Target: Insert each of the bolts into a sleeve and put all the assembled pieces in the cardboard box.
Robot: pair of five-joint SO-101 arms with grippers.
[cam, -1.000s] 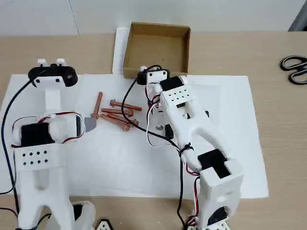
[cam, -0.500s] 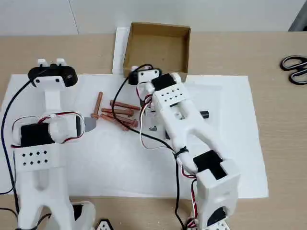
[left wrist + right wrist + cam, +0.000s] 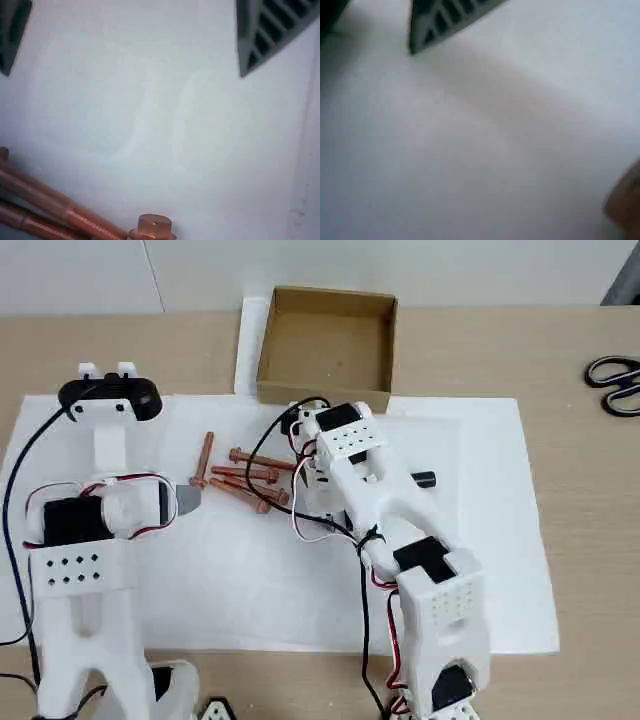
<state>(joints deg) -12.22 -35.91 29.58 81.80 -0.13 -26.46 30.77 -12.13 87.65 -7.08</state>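
Nearby, the right arm leans over the white sheet, so whether the right gripper is closed cannot be told; scissors lie well apart. Copper-coloured bolts lie heaped between the arms, near the cardboard box, beside the wide-spread left gripper.

A fixed overhead camera looks down on the wooden tabletop and its flat white sheet. Both wrist cameras face down, close above that sheet. The left one shares the copper-coloured metal bolts with the overhead view.

Left end effector agape
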